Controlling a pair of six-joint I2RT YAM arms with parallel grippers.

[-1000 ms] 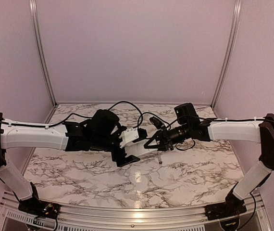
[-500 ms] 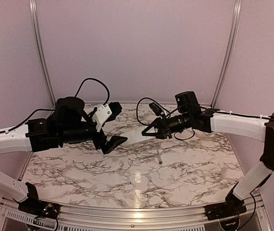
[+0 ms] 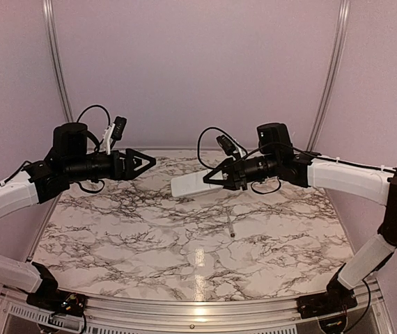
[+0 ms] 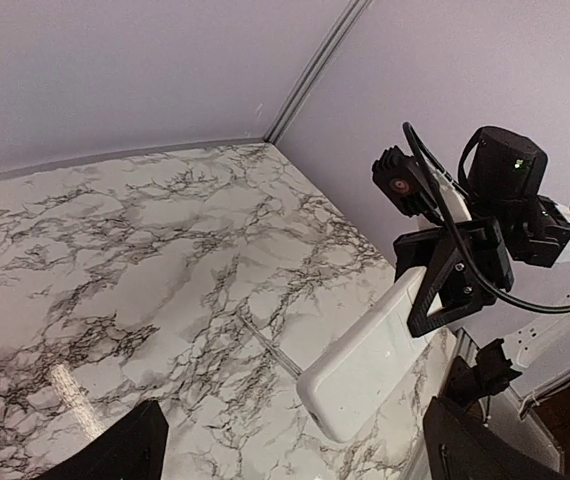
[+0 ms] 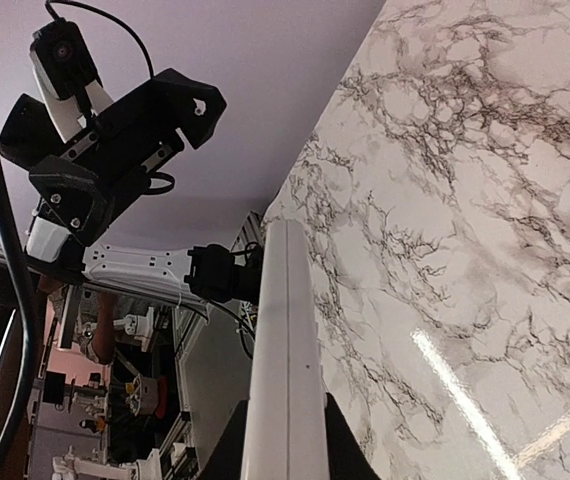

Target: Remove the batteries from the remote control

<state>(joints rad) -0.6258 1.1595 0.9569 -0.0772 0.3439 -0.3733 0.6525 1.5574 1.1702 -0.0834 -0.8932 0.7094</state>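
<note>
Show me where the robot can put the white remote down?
Nearly everywhere: the marble table is bare at the left, front and right. Only a small slim thing lies just right of the middle. The right gripper holds the remote.

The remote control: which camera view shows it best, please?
The left wrist view. There the remote control shows its broad white face and rounded free end, with its other end in the right gripper. The top external view shows it small, held above the table. The right wrist view shows it foreshortened, seen along its length.
</note>
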